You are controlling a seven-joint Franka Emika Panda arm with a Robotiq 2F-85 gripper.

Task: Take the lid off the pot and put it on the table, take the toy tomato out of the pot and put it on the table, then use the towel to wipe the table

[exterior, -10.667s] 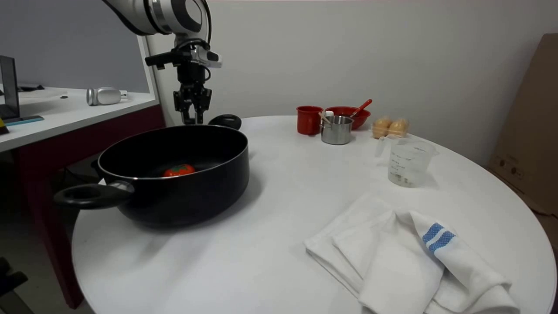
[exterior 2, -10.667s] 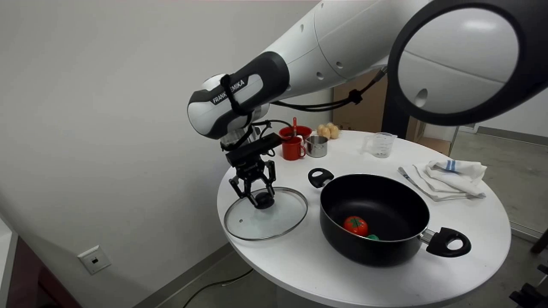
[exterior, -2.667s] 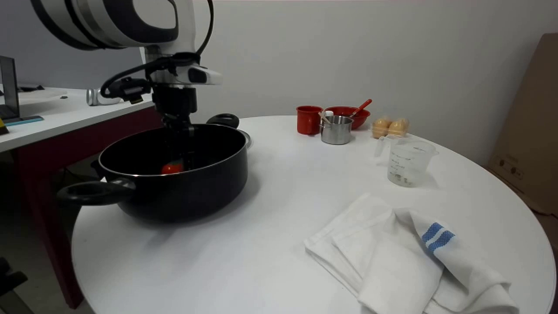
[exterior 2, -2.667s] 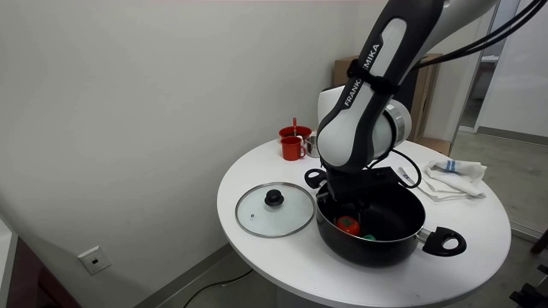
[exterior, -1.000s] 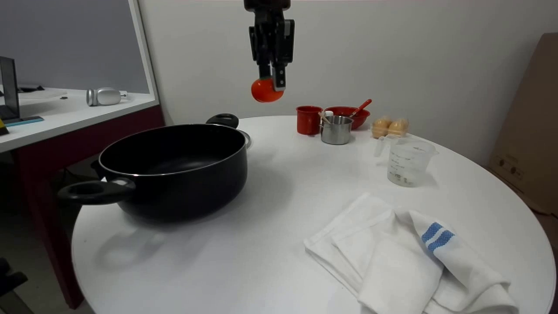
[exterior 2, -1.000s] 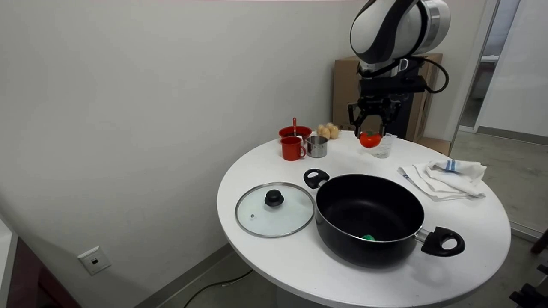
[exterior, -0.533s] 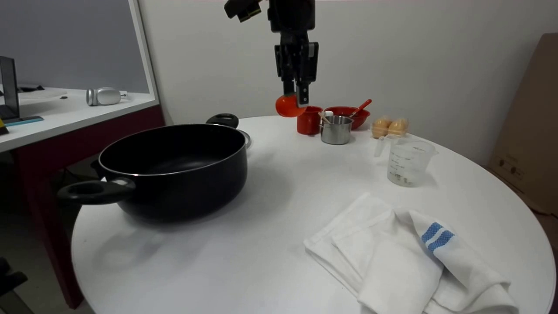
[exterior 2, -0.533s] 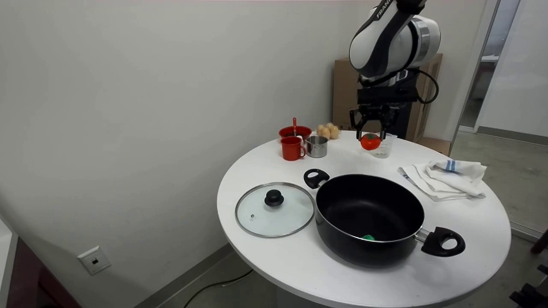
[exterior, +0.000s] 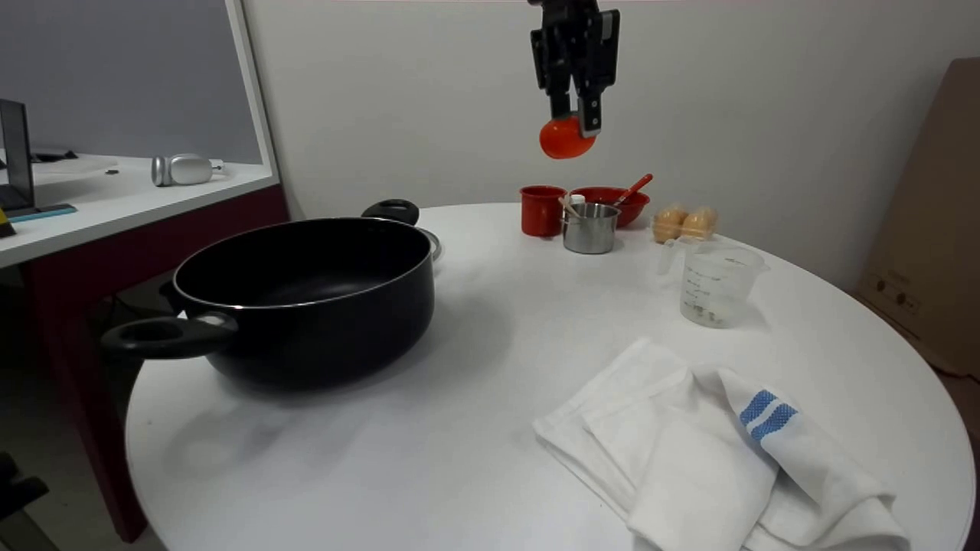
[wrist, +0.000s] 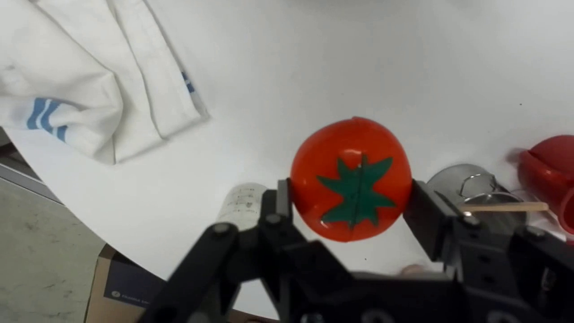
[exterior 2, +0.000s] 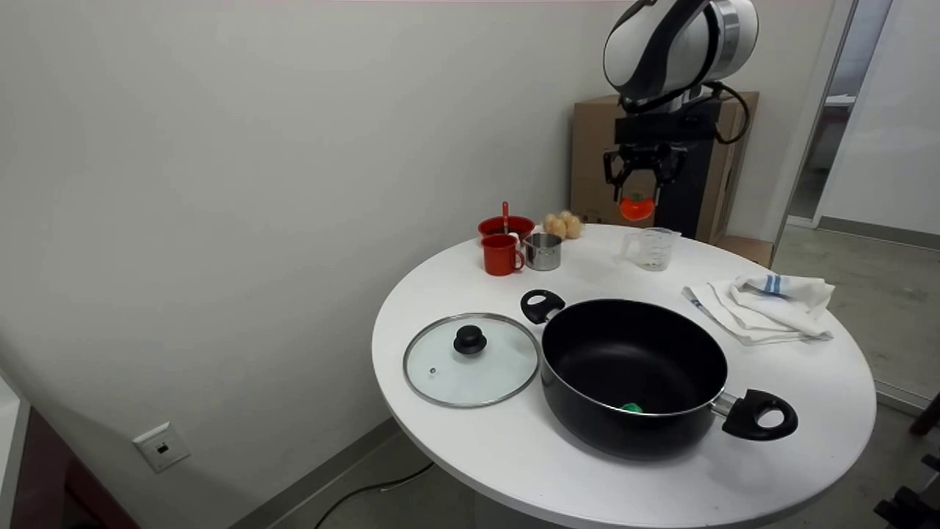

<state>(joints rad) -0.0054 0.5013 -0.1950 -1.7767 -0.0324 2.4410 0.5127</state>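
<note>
- The black two-fingered gripper [exterior 2: 637,195] holds the small, round, bright red toy tomato [wrist: 352,179] at its fingertips; the jaws stand part-way apart, one on each side of it.
- The tomato hangs in the air, well above the big, round, white table [exterior: 429,474] and outside the wide, black pot [exterior: 329,337] with two black loop side handles; its green star-shaped leaf marking faces the wrist camera.
- The pot stands upright on the table, open at the top; a small green thing [exterior 2: 631,407] shows inside it, partly hidden by the rim.
- The round glass lid [exterior 2: 470,378], with a grey rim and a black centre knob, lies on the table, knob up, just beside the pot; whether the two touch I cannot tell.
- The large, white cloth towel [exterior: 689,451] with blue stripes lies loosely folded on the table, apart from the pot.
- A red cup [exterior: 542,212], a small silver-coloured metal cup [exterior: 589,231] and a red bowl [exterior: 634,213] with a red-handled utensil [exterior: 635,188] in it stand close together near the table's edge.
- Brown eggs [exterior: 670,224] in clear plastic rest near them, and a clear plastic measuring cup [exterior: 720,285] stands between the eggs and the towel.
</note>
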